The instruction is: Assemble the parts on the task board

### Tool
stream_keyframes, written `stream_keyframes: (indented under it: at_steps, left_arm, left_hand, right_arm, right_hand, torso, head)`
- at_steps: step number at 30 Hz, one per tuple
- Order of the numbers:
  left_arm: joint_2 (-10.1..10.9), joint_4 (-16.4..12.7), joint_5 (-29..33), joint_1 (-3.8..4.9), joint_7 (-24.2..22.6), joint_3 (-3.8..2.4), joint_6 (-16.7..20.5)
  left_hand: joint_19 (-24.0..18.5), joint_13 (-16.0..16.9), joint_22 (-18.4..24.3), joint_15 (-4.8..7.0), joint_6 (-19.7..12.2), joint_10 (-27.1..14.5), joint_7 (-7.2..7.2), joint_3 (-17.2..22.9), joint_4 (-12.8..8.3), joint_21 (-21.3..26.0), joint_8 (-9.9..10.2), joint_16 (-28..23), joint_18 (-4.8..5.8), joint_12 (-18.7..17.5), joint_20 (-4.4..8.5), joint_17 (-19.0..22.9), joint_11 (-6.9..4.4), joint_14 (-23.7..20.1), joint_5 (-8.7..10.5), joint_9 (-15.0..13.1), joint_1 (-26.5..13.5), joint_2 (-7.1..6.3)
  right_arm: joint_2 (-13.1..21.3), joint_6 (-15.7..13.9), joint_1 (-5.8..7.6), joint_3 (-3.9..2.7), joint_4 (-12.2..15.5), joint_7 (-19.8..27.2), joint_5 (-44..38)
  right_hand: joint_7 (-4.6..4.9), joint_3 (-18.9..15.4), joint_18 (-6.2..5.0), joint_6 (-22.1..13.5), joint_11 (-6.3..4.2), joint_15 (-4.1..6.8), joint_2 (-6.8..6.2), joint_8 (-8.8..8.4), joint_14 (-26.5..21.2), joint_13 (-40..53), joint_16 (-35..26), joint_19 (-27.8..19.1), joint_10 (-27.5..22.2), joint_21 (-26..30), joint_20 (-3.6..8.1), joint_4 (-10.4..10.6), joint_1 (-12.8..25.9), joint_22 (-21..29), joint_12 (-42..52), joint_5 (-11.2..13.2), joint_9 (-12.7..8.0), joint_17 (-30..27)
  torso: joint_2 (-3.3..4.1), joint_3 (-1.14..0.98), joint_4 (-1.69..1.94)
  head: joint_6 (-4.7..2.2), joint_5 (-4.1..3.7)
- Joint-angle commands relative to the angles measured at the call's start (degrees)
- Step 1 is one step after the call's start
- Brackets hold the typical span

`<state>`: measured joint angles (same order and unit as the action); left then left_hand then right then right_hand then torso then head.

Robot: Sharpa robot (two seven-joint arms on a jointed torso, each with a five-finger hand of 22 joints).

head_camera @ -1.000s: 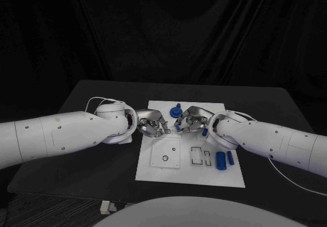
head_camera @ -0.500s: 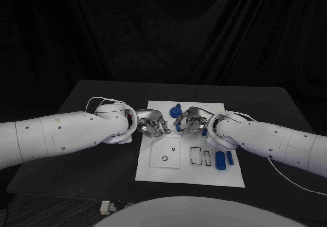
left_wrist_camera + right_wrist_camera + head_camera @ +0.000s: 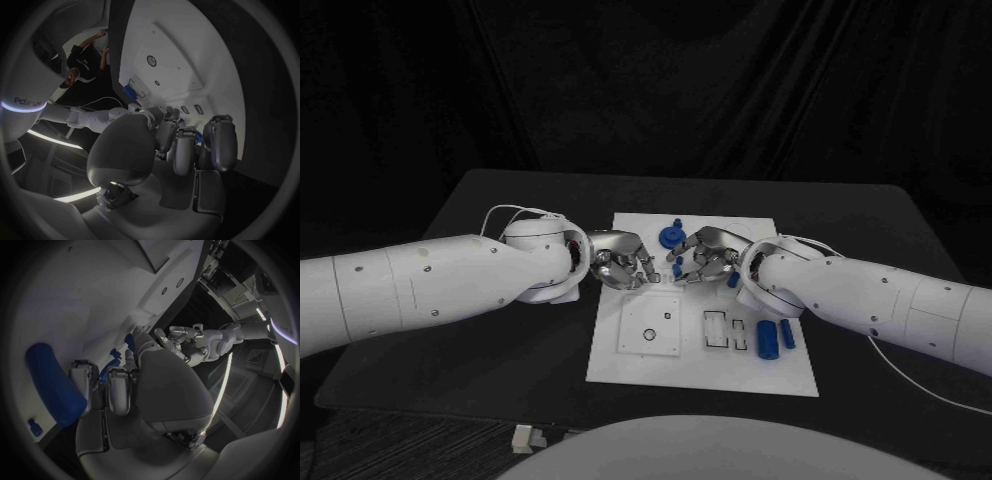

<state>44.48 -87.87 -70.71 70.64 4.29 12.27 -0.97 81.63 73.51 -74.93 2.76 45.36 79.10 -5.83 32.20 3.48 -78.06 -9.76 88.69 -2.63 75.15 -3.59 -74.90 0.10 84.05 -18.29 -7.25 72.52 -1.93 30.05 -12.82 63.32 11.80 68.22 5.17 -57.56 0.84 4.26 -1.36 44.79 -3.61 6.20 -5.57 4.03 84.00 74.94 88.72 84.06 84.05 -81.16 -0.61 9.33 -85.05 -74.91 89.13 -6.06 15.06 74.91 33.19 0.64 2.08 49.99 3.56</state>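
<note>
Board front: task board (image 3: 635, 365) lies mid-table; two blue cylinders (image 3: 775, 337) lie loose by its right edge.
Left hand (image 3: 620, 260): over the board's middle, fingers curled, nothing visibly held.
Right hand (image 3: 705, 257): fingers parted around a small blue part (image 3: 678, 268).
Board rear: blue peg (image 3: 674, 236) stands upright.

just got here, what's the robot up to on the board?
Both arms are over the middle of the white task board. The right hand has its fingers parted around a small blue part, beside the left hand, whose fingers are curled close by; whether it touches the part is unclear. A blue gear-like piece stands at the board's far end, and two blue cylinders lie near the board's right edge, beside empty slots.
</note>
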Motion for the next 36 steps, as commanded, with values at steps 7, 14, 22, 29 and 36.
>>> stream_keyframes:
  at_steps: [7, 14, 22, 29, 36]
  left_arm:
    - [0.36, -0.24, 0.11, -0.04, -0.51, -0.06, 0.11]
    - [0.53, -0.34, 0.11, -0.04, -0.64, -0.06, 0.45]
    - [0.9, -0.61, 0.11, -0.04, -1.08, -0.06, 1.33]
    - [1.71, -1.35, 0.11, 0.67, -0.8, -0.09, 1.39]
    - [-0.59, -0.37, 0.11, 4.74, 1.09, -0.11, -2.0]
  left_hand:
    - [-0.11, -0.12, -11.06, -0.32, -0.41, -0.16, 0.06, -0.01, 0.31, 0.18, 0.04, -0.26, -0.4, -0.38, -0.33, -12.63, 0.25, 4.26, 0.39, 0.1, 0.52, -0.35]
    - [-0.08, -0.11, -11.08, -0.33, -0.44, -0.16, 0.03, 0.04, 0.05, 0.13, -0.02, -0.26, -0.38, -0.38, -0.36, -12.64, 0.27, 4.27, 0.86, 0.14, 0.64, -0.59]
    - [0.07, -0.1, -11.13, -0.49, -0.12, 0.08, -0.13, -1.37, 0.99, -0.02, -0.68, -0.22, -0.34, -0.23, -0.55, -12.7, 0.44, 4.32, 6.64, 0.25, -0.56, -0.77]
    - [0.34, 0.39, -11.2, -1.42, 6.35, 0.85, -0.7, -11.93, 10.55, -0.13, -5.09, -0.07, -0.25, 0.58, -1.21, -12.9, 1.58, 4.5, 12.08, -0.94, -7.81, -1.13]
    - [0.38, 0.97, -11.2, -0.26, 12.15, 1.25, 1.47, -20.75, 13.29, -0.01, -12.19, 0.01, -0.31, 1.27, -0.53, -13.02, 0.09, 4.58, 11.84, -4.56, -9.66, 2.35]
  right_arm:
    - [1.89, -5.53, 0.49, -0.02, 2.38, 2.81, -0.79]
    - [3.79, -9.72, 3.18, -0.02, 4.74, 5.7, -0.21]
    - [6.48, -12.93, 6.55, -0.02, 8.16, 8.02, 3.72]
    - [12.59, -20.84, 11.0, -0.02, 12.67, 10.18, 4.9]
    - [21.56, -29.57, 13.84, -0.01, 20.81, 11.14, 3.72]
  right_hand:
    - [-1.01, -3.51, -0.94, -3.14, -1.03, 1.07, -5.07, -0.11, 4.98, 13.14, -0.17, 0.75, 4.75, -0.21, 1.17, 7.2, 1.13, -12.06, -0.35, 3.23, -2.91, 11.6]
    - [-1.18, -12.55, -0.91, -2.48, -1.28, 1.36, -5.02, 0.66, 5.02, 13.35, -0.15, 0.79, 4.91, -0.28, 1.49, 7.68, 3.42, -12.09, -0.2, 3.17, -4.05, 11.66]
    - [-0.64, -14.65, -1.05, -2.35, -0.9, 1.09, -4.86, 0.78, 4.89, 12.95, -0.38, 0.4, 4.68, 0.38, 1.35, 7.8, 9.34, -11.87, -0.46, 3.12, -5.12, 11.17]
    - [1.51, -11.45, -0.52, 3.2, 0.68, -0.04, 2.55, 3.94, 5.5, 15.06, 0.44, 1.79, 5.95, -1.66, 0.48, 7.34, 11.07, -12.56, 0.87, 2.83, -4.75, 13.03]
    - [3.46, -13.38, 0.16, 11.78, 3.49, -2.43, 8.0, 12.52, 5.82, 15.06, 0.96, 3.47, 5.95, -4.39, -1.64, 7.28, 15.58, -13.47, 0.87, -4.09, -1.47, 14.25]
  torso:
    - [0.0, 0.02, -0.01]
    - [-0.07, 0.0, -0.05]
    - [-0.09, 0.01, -0.07]
    - [0.0, 0.02, -0.01]
    - [-0.05, -0.04, 0.05]
  head:
    - [0.01, -0.39]
    - [0.01, -0.47]
    - [0.01, -0.39]
    - [0.01, -0.72]
    - [0.01, -1.52]
